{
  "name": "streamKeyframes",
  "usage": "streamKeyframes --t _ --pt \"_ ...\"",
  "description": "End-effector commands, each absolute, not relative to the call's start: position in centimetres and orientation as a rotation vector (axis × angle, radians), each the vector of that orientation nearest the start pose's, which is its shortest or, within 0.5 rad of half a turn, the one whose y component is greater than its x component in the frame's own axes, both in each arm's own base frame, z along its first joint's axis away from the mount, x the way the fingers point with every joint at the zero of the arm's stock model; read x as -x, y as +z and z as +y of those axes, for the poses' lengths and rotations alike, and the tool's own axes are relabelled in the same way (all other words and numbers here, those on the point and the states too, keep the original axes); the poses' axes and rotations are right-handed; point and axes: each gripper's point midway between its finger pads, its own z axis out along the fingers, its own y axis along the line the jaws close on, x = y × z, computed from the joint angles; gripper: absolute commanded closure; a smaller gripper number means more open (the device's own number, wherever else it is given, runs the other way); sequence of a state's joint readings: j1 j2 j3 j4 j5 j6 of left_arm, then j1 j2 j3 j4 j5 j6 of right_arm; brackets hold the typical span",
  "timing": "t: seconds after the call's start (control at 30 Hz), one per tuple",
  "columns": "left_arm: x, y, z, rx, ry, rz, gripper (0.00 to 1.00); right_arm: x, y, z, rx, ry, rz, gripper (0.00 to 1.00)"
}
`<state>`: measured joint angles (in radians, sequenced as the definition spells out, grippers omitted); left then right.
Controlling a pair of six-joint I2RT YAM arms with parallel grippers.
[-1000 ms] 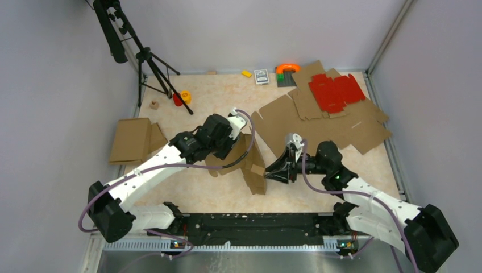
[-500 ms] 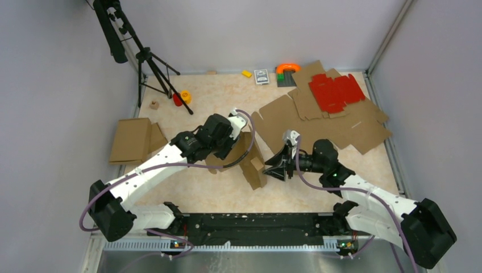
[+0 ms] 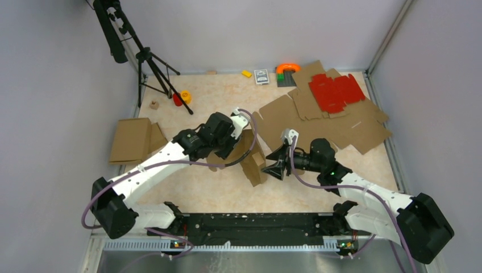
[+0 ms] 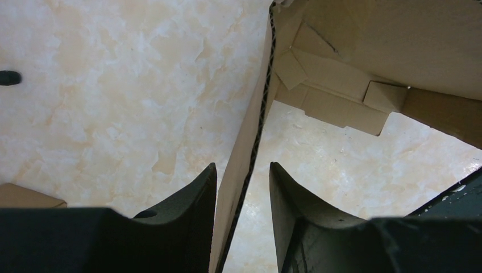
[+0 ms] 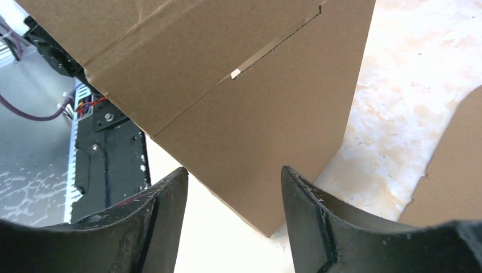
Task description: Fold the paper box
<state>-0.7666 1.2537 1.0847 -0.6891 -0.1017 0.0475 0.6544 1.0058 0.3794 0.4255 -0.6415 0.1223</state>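
The paper box (image 3: 253,162), brown cardboard and partly folded, stands upright mid-table between my two arms. One of its walls (image 4: 250,131) runs edge-on between the fingers of my left gripper (image 4: 243,165); it rests against the left finger, with a gap to the right finger. From above, my left gripper (image 3: 234,149) reaches into the box from the left. My right gripper (image 3: 271,165) is open just right of the box. In the right wrist view its outer panel (image 5: 256,114) fills the space ahead of my right gripper (image 5: 233,169), with the panel's lower corner just beyond the tips.
Flat brown cardboard sheets (image 3: 341,128) with a red die-cut sheet (image 3: 335,91) on top lie at the back right. A folded cardboard piece (image 3: 133,139) lies at the left. A tripod (image 3: 150,62) stands at the back left, with small items (image 3: 261,76) along the back wall.
My right gripper has moved slightly toward the back and opened wider. The box has shifted a little toward the back with it. The left arm has barely moved.
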Motion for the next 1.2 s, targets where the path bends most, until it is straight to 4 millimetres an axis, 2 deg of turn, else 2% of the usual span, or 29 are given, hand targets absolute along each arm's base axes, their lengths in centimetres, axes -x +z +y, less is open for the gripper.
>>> streamKeyframes --t 0.0,0.13,0.23,0.33,0.43,0.57,0.67,0.8,0.87,1.07,1.17 --pt "-23.7 16.0 -21.7 -0.954 -0.262 2.303 0.72 -19.3 16.3 27.9 0.940 1.038 1.547 0.39" --pt "-23.6 15.6 -21.9 -0.961 -0.266 2.318 0.72 -19.8 16.3 28.0 0.933 1.014 1.533 0.30" --pt "-23.5 15.6 -22.0 -0.965 -0.278 2.320 0.72 -20.1 16.4 28.0 0.927 0.999 1.526 0.30" --pt "-23.5 15.8 -22.3 -0.964 -0.298 2.317 0.72 -20.2 16.5 28.0 0.924 0.996 1.518 0.36" --pt "-23.5 16.3 -22.5 -0.957 -0.314 2.309 0.72 -20.4 16.5 27.9 0.910 0.988 1.523 0.47" --pt "-23.6 16.8 -22.7 -0.949 -0.319 2.303 0.71 -20.4 16.8 27.9 0.895 0.991 1.514 0.51" --pt "-23.6 16.9 -22.7 -0.942 -0.322 2.304 0.71 -20.4 16.9 27.7 0.882 0.986 1.511 0.62" --pt "-23.7 16.9 -22.8 -0.937 -0.322 2.308 0.69 -20.5 16.9 27.7 0.875 0.986 1.512 0.63" --pt "-23.7 17.1 -22.8 -0.936 -0.324 2.304 0.65 -20.6 16.9 27.6 0.866 0.979 1.516 0.65" --pt "-23.8 18.2 -22.3 -0.848 -0.321 2.296 0.43 -20.7 16.8 27.3 0.851 0.970 1.530 0.71" --pt "-23.8 18.8 -22.0 -0.811 -0.320 2.283 0.37 -20.6 16.6 27.3 0.853 0.969 1.544 0.72"
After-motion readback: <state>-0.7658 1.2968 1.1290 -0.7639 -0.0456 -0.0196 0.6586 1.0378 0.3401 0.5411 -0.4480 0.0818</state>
